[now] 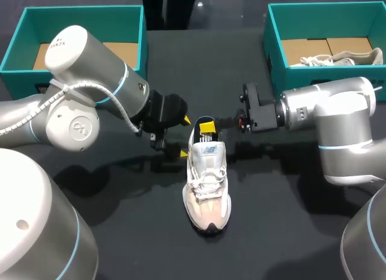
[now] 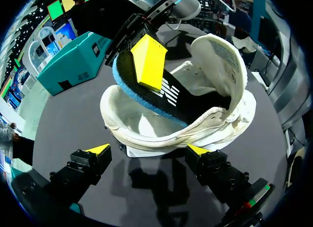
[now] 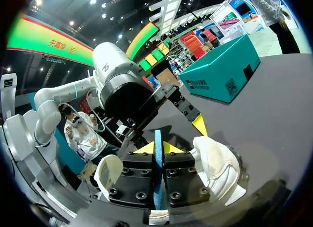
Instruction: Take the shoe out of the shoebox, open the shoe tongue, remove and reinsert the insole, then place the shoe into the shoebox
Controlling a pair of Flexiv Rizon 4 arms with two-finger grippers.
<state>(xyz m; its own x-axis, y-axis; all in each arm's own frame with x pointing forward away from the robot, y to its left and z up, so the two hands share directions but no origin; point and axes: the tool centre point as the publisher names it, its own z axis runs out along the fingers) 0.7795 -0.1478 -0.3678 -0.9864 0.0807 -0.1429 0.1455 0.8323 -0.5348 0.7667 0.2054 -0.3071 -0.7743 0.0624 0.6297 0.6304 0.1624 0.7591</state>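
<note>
Right now I count two teal cardboard shoeboxes, two shoes, one insole and two arms. The left shoebox [image 1: 78, 11] sits at 10 o'clock on the matte black counter [image 1: 289, 219] and shows a brown floor. The right shoebox [image 1: 325, 8] sits at 2 o'clock with a pale laced shoe [image 1: 338, 58] lying inside.

The cream sneaker [image 1: 206, 189] stands at the centre of the counter, heel toward 12 o'clock and toe toward 6, well apart from both boxes. Its padded tongue [image 2: 215, 60] is folded up and forward, so the mouth gapes.

The insole [image 2: 168, 97] is thin and bowed, black on top with a blue foam edge. It slants up out of the heel, with its forward end still inside the shoe.

My right arm [image 1: 325, 111] comes in from 3 o'clock, and the right jaws are clenched on the insole's raised end, yellow tips [image 3: 146, 147] pressing either face. My left arm [image 1: 90, 81] comes in from 9 o'clock. The left jaws are released, and their yellow tips [image 2: 98, 148] are spread low to the left of the heel.
</note>
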